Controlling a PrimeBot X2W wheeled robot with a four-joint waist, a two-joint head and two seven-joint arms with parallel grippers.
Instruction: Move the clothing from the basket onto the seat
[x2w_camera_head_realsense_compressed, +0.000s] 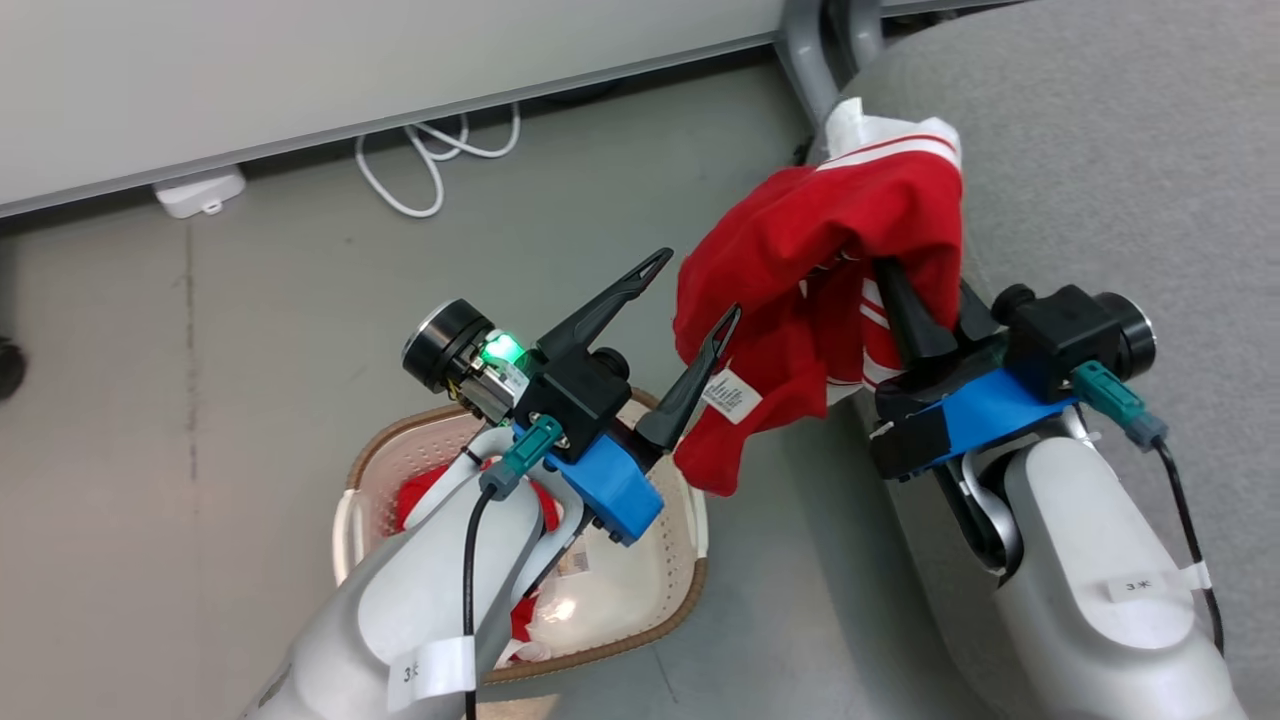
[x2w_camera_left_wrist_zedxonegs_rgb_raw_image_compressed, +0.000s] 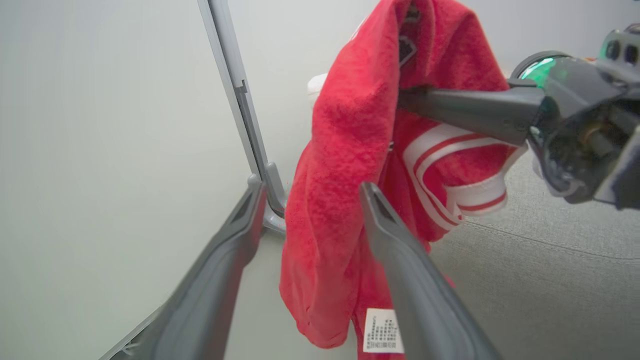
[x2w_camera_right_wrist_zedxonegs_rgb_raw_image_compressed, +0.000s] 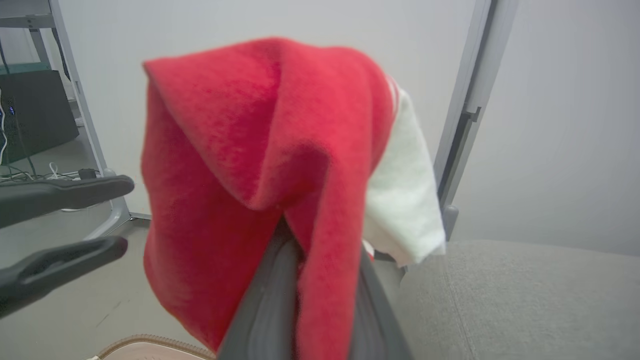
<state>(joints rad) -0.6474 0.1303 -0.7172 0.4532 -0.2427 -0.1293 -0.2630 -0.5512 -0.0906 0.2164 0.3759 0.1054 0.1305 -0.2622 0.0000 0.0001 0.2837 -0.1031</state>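
By the seat, the right tool clamps red white-striped clothing; the left tool gapes.

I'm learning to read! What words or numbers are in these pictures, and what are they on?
"3" plus a mark I can't make out: right arm's white band.
"3", the rest out of sight: left arm's white band.
White tag on the clothing: print too small to read.
Sticker in the basket: too blurred to read.
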